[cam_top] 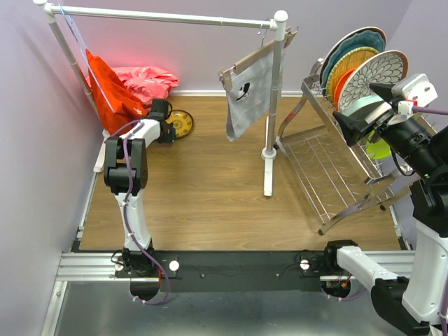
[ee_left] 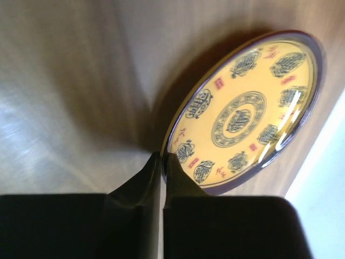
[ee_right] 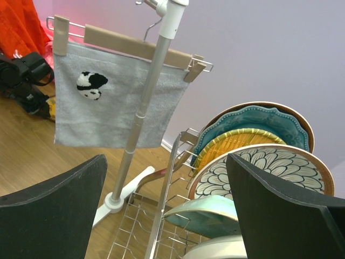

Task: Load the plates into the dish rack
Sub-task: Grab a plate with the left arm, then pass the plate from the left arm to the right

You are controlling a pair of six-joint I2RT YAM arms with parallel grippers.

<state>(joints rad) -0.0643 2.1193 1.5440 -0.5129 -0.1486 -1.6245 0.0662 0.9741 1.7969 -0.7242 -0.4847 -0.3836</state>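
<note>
Right at the tips of your left end effector [ee_left: 163, 156] you've got the yellow-brown patterned plate [ee_left: 245, 113]. The fingers are drawn in to a thin slit, and the plate's near rim sits caught between them. From above, that end effector is down low at the far left of the counter [cam_top: 210, 196], with the plate on the wood just to its right. Just beyond it, against the wall, the red cloth [cam_top: 108, 94] hangs from the white pipe rail, and the pink cloth [cam_top: 143, 78] is heaped behind it.

Now your right end effector [ee_right: 166, 159]: its fingers stand spread wide with nothing between them. Just below and ahead of it is the dish rack [ee_right: 161, 216]. The mint round plate [ee_right: 202, 213] is closest, with the edge of a white plate [ee_right: 215, 249] beneath it. Behind the mint plate, standing on edge in the tines, you see a brown-rimmed white-floral plate [ee_right: 264, 167], then the woven yellow plate [ee_right: 237, 141], then the teal scalloped plate [ee_right: 253, 121]. A second brown-rimmed plate [ee_right: 304, 121] peeks out at the very back. Farther out to the left of this end effector, a grey towel [ee_right: 113, 102] with a black-and-white patch hangs from a wooden hanger [ee_right: 135, 46] on the rail's upright post.
</note>
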